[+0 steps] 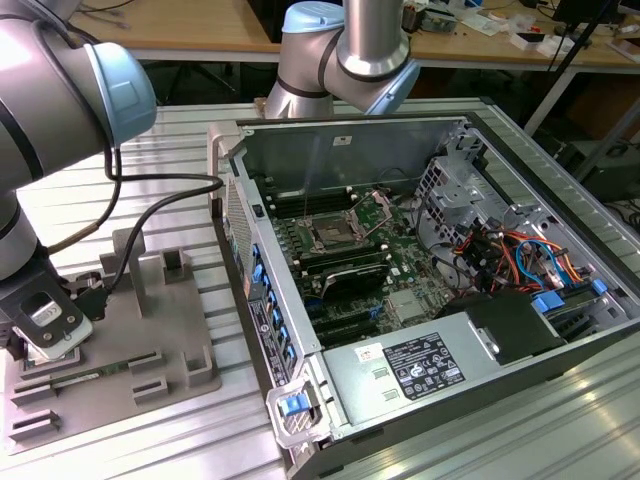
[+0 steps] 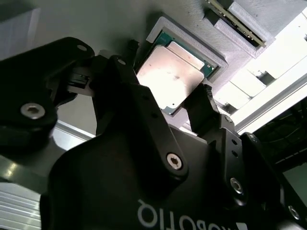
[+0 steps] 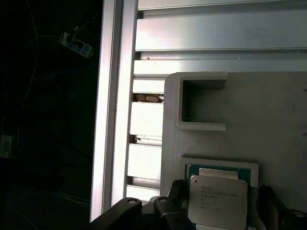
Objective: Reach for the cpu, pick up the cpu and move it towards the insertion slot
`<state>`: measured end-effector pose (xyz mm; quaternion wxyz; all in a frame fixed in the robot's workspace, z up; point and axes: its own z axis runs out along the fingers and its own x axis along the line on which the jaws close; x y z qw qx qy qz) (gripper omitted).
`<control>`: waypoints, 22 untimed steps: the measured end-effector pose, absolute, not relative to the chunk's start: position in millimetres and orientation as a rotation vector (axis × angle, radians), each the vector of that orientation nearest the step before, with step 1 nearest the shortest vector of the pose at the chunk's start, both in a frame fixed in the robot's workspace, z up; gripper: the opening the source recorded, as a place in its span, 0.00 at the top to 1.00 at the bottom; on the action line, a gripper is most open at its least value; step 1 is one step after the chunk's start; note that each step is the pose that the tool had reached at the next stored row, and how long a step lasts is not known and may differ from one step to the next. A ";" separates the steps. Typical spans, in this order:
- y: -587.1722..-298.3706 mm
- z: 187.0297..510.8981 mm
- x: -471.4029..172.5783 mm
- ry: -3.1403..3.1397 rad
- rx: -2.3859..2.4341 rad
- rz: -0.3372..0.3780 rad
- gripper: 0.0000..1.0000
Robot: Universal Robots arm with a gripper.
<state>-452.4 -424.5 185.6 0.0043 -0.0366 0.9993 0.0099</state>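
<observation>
low at the exterior view's left the gripper [image 1: 50, 325] hangs over a grey holder [image 1: 170, 340] on the ribbed worktop [image 1: 150, 150]. in the second wrist view its fingers [image 2: 139, 100] stand wide, one on each side of the cpu [image 2: 175, 76]. they are close to its edges but, as far as i can judge, not clamped on it. the cpu lies flat, seated in the holder, pale metal face up with a green rim showing round it. both wrist views show it seated this way. farther off, toward the middle of the exterior view, the open computer case [image 1: 450, 135] stands on the worktop. the insertion slot [image 1: 330, 235] sits inside it, well apart from the gripper. so the reach looks all but done: the fingers bracket the cpu. the grasp, the lift and the carry toward the slot are not yet done.
</observation>
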 end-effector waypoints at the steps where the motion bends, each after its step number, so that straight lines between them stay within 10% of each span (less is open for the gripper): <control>1: -424.5 185.6 -452.4 3.131 -0.115 0.031 0.29; 22: -424.5 186.6 -452.4 3.131 -0.094 0.031 0.45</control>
